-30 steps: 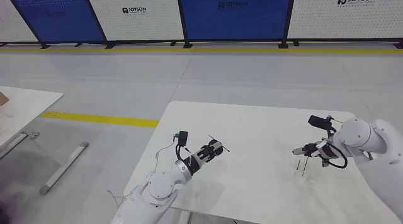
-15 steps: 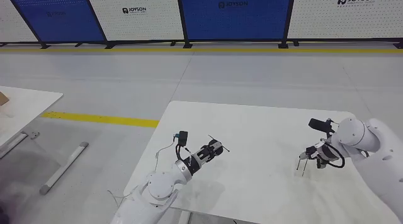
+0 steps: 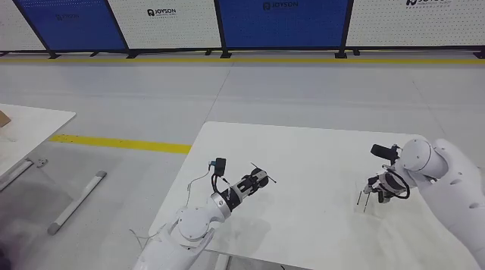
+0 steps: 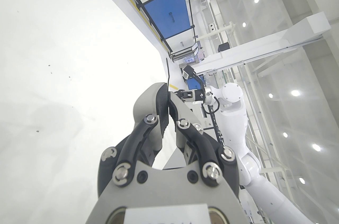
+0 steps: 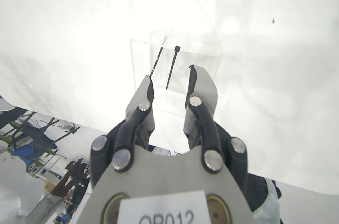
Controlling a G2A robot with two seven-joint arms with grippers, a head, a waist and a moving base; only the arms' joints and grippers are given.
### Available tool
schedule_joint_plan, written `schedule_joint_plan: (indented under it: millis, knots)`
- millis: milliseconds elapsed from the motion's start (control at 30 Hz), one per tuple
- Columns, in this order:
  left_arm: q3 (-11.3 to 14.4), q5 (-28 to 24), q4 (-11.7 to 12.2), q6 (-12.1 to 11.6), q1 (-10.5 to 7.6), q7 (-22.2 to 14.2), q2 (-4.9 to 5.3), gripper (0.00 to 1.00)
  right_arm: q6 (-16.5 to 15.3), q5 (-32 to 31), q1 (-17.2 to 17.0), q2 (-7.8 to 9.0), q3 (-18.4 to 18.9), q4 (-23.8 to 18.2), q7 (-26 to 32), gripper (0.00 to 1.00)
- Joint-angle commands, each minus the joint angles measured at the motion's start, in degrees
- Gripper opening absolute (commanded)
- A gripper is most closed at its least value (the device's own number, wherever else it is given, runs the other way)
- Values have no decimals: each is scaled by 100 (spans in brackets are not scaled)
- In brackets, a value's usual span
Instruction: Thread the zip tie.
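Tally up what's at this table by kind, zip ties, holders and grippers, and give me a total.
Zip ties, black: 3 (one held zip tie in the left gripper, two upright zip ties at the holder)
Clear holder: 1
Grippers: 2 (left gripper shut, right gripper with fingers open)
Total: 6
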Motion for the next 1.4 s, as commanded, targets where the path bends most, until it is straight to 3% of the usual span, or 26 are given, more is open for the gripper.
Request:
schedule_joint_plan:
  millis: [0, 533, 1367]
  knots:
    - [0, 0, 0, 0, 0, 0, 0, 0, 0, 10, 50, -45, -36, 107, 0, 31]
    - [0, 0, 0, 0, 0, 0, 0, 0, 0, 192, 427, -410, -544, 933, 0, 27]
    - [0, 0, 0, 0, 0, 0, 0, 0, -24, 180, 690, -770, -682, 1766, -18, 17]
